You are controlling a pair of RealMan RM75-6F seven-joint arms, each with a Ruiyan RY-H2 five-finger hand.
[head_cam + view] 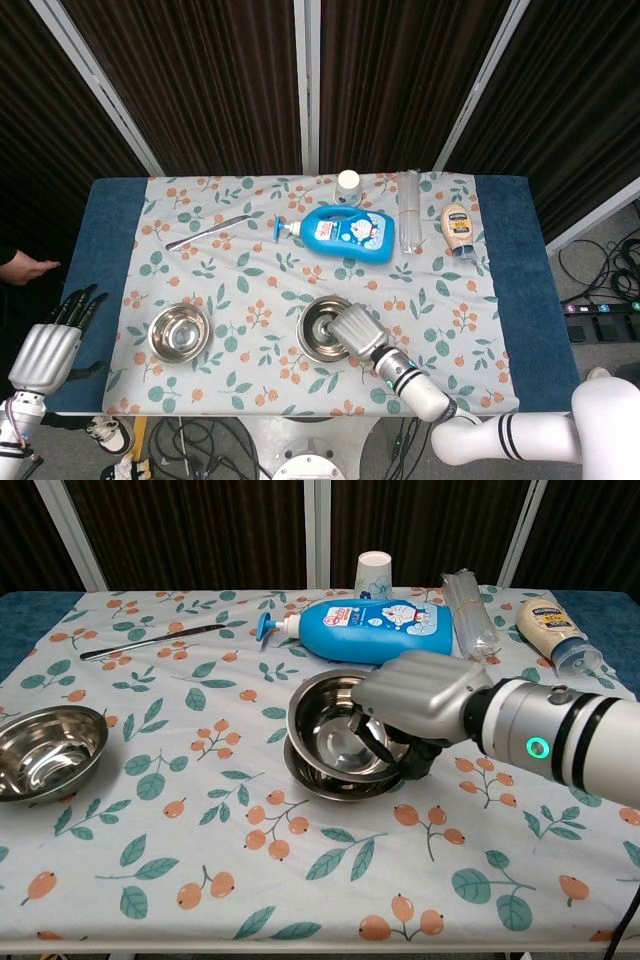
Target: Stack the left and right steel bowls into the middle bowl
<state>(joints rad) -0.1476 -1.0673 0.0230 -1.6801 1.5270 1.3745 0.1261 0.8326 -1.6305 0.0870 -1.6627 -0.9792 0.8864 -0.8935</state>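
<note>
right hand (415, 705) grips right bowl (335, 720) just above middle bowl (305, 775).

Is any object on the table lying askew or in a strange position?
Only the carried bowl: the right hand holds it tilted over the middle bowl, not yet seated level. The blue bottle and mayonnaise bottle lie on their sides; nothing looks spilled.

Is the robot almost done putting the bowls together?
About halfway. The right hand holds the right bowl tilted over the middle bowl, not yet let go. The left bowl sits untouched on the tablecloth, and the left hand hangs off the table's edge.
</note>
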